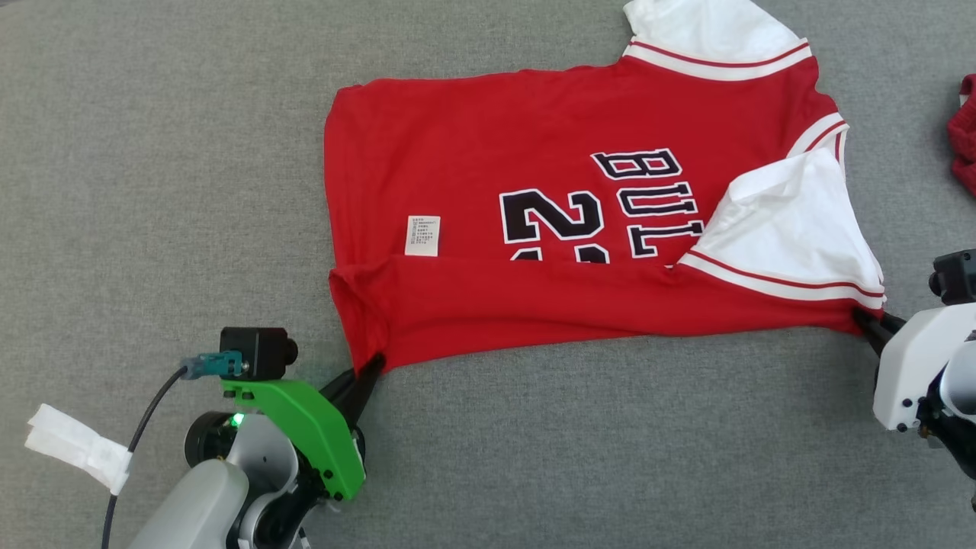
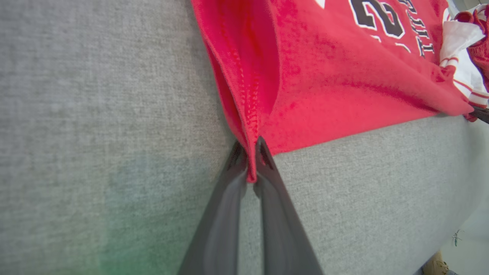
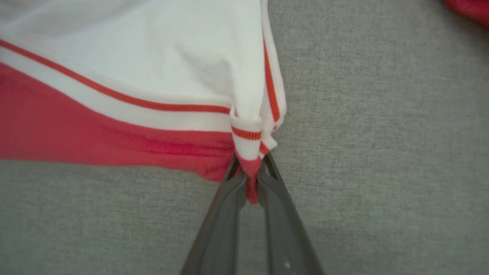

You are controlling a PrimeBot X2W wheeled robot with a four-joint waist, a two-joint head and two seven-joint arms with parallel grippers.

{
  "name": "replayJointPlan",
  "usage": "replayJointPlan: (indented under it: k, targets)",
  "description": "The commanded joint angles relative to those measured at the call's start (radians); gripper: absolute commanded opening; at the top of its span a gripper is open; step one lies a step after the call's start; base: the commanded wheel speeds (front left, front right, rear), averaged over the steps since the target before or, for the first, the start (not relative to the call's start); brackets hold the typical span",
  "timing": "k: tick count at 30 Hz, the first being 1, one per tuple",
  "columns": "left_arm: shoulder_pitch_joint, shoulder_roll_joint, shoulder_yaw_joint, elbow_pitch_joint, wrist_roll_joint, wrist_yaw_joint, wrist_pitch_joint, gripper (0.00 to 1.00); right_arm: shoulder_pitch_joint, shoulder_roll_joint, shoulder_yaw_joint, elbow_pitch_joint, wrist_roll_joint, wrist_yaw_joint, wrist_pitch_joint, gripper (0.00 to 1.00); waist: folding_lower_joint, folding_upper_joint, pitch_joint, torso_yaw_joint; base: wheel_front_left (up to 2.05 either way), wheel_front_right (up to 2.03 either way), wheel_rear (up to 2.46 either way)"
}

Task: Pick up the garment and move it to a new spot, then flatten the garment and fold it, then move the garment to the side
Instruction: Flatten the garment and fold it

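A red jersey (image 1: 534, 191) with white sleeves and black lettering lies spread on the grey surface, its near long edge folded over toward the middle. My left gripper (image 1: 371, 367) is shut on the jersey's lower left hem corner (image 2: 250, 168). At the right, my right gripper (image 1: 865, 316) is shut on the shoulder corner below the white sleeve (image 3: 250, 179). The fabric stretches taut between both grips. A white care label (image 1: 422, 235) shows on the red cloth.
Another red garment (image 1: 964, 133) lies at the far right edge. A white tape scrap (image 1: 76, 446) hangs on the left arm's cable. Grey cloth surface (image 1: 152, 191) extends around the jersey; its edge shows in the left wrist view (image 2: 450, 236).
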Motion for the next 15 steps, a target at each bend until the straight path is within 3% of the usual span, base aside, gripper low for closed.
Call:
replayJointPlan:
  k: [1, 8, 14, 15]
  targets:
    - [0.044, 0.019, -0.006, 0.007, -0.015, -0.009, 0.019, 0.00, 0.005, -0.017, -0.015, 0.008, 0.015, -0.003, 0.008, 0.00, 0.0000, 0.0000, -0.022, 0.002, 0.00, 0.00, 0.00]
    - [0.149, 0.096, 0.001, -0.141, -0.081, -0.028, 0.074, 0.00, 0.095, -0.100, -0.070, -0.062, 0.105, -0.003, 0.068, 0.00, 0.0000, 0.0000, -0.090, 0.005, 0.00, 0.00, 0.00]
    - [0.290, 0.118, 0.003, -0.257, -0.142, -0.006, 0.079, 0.00, 0.221, -0.096, -0.088, -0.125, 0.164, -0.003, 0.141, 0.00, 0.0000, 0.0000, -0.114, 0.001, 0.00, 0.00, 0.00]
    - [0.304, 0.112, 0.003, -0.269, -0.145, -0.001, 0.072, 0.25, 0.236, -0.092, -0.090, -0.133, 0.165, -0.003, 0.145, 0.02, 0.0000, 0.0000, -0.115, 0.001, 0.00, 0.00, 0.00]
